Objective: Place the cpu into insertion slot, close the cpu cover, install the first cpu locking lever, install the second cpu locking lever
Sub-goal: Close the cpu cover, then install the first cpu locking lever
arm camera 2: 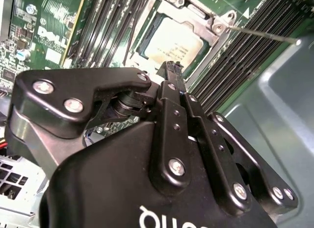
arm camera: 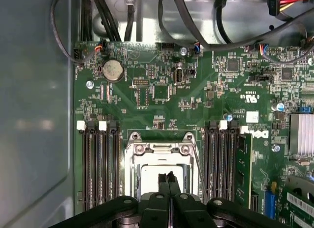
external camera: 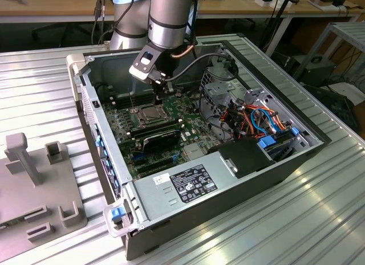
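Note:
The cpu (arm camera 2: 171, 41) lies flat in the insertion slot (external camera: 149, 112) on the green board, its silver face up. The cpu cover (arm camera: 158, 150) is folded down around it, framing the chip (arm camera: 148, 178). One thin wire locking lever (arm camera 2: 260, 35) stands raised off a corner of the socket; another appears as a slim rod (external camera: 132, 100) alongside the cover (arm camera: 198, 166). My gripper (arm camera 2: 170, 68) hangs just above the chip with its black fingers pressed together and nothing between them; the gripper (arm camera: 169, 178) covers part of the chip.
Rows of black memory slots (arm camera: 98, 164) flank the socket on both sides. The case wall (arm camera: 34, 115) is close by. Cables and a drive cage (external camera: 251, 114) fill the case's right in the exterior view. A power supply (external camera: 188, 182) sits in front, and a grey fixture (external camera: 40, 185) stands on the table.

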Available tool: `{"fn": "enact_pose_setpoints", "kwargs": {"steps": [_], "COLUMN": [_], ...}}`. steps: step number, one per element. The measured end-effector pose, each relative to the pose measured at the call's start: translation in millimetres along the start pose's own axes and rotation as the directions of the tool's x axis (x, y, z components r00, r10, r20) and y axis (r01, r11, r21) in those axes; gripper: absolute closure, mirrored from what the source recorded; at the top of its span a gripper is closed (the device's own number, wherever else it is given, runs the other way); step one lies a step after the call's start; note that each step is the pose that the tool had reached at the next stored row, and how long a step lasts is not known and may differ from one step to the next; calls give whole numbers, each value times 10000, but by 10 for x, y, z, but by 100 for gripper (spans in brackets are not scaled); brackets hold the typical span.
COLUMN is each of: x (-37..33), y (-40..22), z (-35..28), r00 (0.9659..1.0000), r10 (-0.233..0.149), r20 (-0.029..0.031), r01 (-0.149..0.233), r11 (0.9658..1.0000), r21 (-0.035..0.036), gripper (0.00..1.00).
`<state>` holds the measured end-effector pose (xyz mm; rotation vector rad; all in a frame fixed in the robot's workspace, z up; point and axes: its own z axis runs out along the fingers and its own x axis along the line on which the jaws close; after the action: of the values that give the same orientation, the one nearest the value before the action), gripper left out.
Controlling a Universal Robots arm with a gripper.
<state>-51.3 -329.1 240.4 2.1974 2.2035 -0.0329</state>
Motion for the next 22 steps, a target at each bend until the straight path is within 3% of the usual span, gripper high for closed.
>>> {"fn": "enact_pose_setpoints", "kwargs": {"steps": [6,8,10,22], "x": [1,1,1,0], "y": [-64,-63,-64,-63], "z": [7,7,7,-11], "r00": [10000,10000,10000,10000], "r10": [-1,-1,0,-9], "r20": [0,-1,-57,-69], "r01": [1,1,0,9], "r11": [10000,10000,10000,10000], "r21": [1,0,0,0], "gripper": [89,89,89,89]}}
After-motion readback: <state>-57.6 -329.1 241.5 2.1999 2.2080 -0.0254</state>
